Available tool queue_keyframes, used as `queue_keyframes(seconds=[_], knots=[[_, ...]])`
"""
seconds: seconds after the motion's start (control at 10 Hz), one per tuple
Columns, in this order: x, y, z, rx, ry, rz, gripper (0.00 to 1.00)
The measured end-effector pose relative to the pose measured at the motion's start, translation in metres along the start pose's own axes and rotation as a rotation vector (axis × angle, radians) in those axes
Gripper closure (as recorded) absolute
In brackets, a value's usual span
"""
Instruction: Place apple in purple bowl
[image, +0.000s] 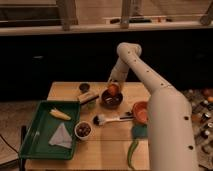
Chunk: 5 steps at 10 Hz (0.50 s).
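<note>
The purple bowl (111, 99) stands near the middle of the wooden table, dark inside. The apple (114, 89), small and orange-red, is at the bowl's far rim, just over its inside. My gripper (113, 85) reaches down from the white arm right above the apple and seems to touch it. I cannot tell whether the apple rests in the bowl or hangs above it.
An orange bowl (141, 112) sits at the right by my arm. A brush (107, 119) lies in front of the purple bowl. A small white bowl (83, 130) with dark contents and a green tray (35, 142) holding a yellow piece (59, 114) are at the left.
</note>
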<state>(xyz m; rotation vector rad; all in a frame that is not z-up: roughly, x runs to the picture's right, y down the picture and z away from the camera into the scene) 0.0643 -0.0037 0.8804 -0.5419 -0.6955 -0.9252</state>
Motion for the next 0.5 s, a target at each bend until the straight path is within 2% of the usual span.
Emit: queue_keyframes(seconds=[0.5], knots=[[0.0023,-0.0004,0.0,0.001,-0.007,0.0,0.2]])
